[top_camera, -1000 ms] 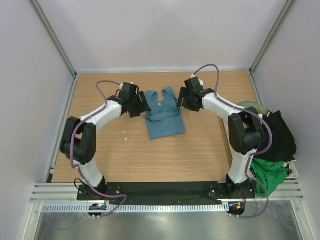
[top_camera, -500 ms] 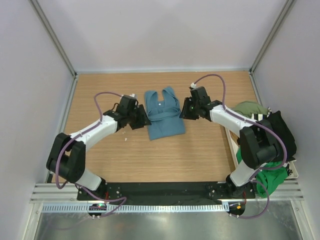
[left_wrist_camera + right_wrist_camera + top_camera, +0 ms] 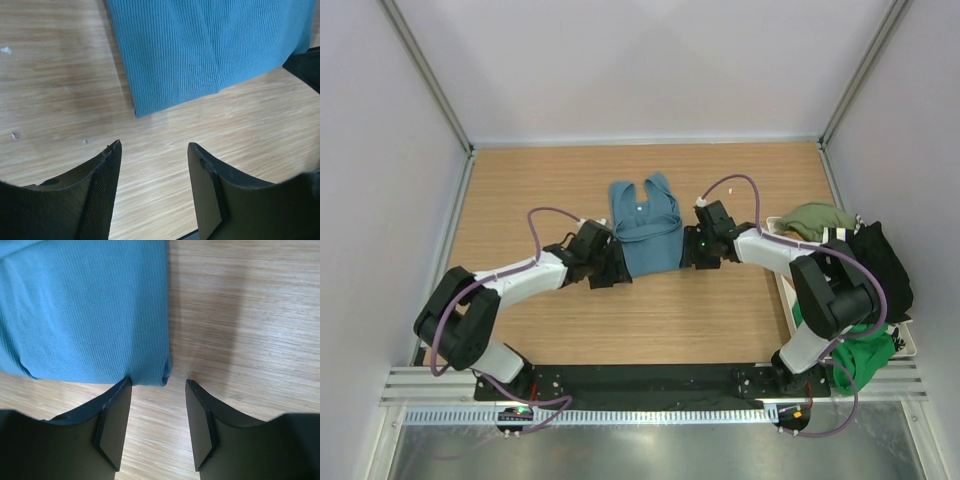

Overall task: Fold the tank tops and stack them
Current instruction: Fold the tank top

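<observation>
A teal blue tank top (image 3: pixel 646 228) lies flat mid-table, straps at the far end and hem toward me. My left gripper (image 3: pixel 617 272) sits low at its near left corner. In the left wrist view the gripper (image 3: pixel 155 147) is open over bare wood, with the cloth's corner (image 3: pixel 137 112) just ahead. My right gripper (image 3: pixel 692 252) is at the near right corner. In the right wrist view it (image 3: pixel 157 382) is open, and the folded corner of the teal cloth (image 3: pixel 85 310) reaches its fingertips. Neither holds anything.
A heap of other tank tops sits at the right edge: olive (image 3: pixel 817 217), black (image 3: pixel 876 265) and green (image 3: pixel 860 350), partly in a white tray (image 3: pixel 910 342). Grey walls close off the far and side edges of the wooden table (image 3: pixel 520 190).
Both grippers have slid toward me along the teal top's sides, from near its straps down to its hem corners. The cloth itself has barely shifted.
</observation>
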